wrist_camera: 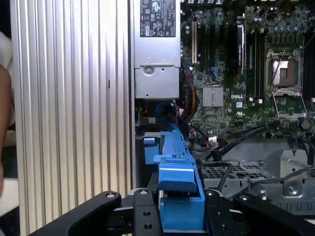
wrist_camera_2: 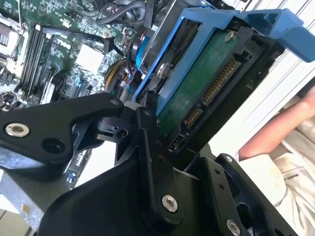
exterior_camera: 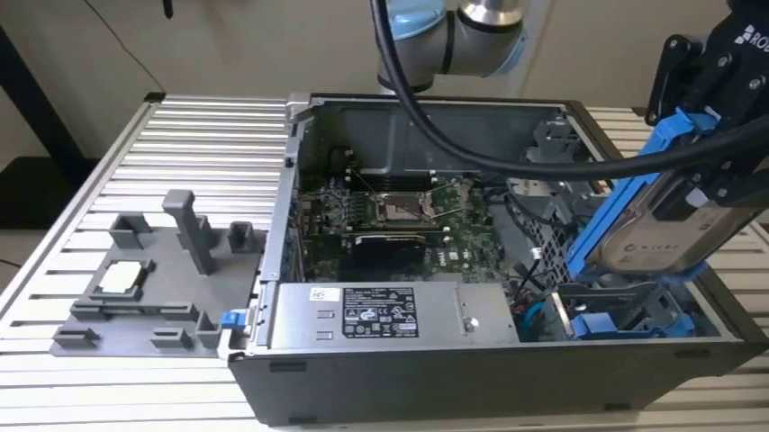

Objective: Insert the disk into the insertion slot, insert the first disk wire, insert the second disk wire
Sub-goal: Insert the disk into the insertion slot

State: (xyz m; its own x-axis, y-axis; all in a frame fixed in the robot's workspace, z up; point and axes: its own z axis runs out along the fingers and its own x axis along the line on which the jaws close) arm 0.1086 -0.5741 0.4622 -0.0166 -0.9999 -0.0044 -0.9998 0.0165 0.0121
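In the exterior view my gripper [exterior_camera: 711, 121] is shut on the disk [exterior_camera: 658, 225], a silver drive in a bright blue carrier frame [exterior_camera: 615, 193]. The drive hangs steeply tilted, its lower end just over the insertion slot [exterior_camera: 619, 313], a grey bay with blue fittings at the case's near corner on the exterior view's right. The second wrist view shows the disk's green board and connector [wrist_camera_2: 209, 86] with the carrier [wrist_camera_2: 246, 22] around it. In the first wrist view the carrier [wrist_camera: 177, 179] sits between my black fingers [wrist_camera: 142, 211]. Blue and red cables [exterior_camera: 531, 313] lie beside the bay; I cannot tell which are the disk wires.
The open case holds a motherboard [exterior_camera: 397, 216], a grey power supply box [exterior_camera: 373, 315] and a perforated cage [exterior_camera: 547, 236]. A grey fixture with small parts [exterior_camera: 144, 279] stands on the slatted table [exterior_camera: 180, 135] at the exterior view's left. A person's arm [wrist_camera_2: 280, 129] is beside the case.
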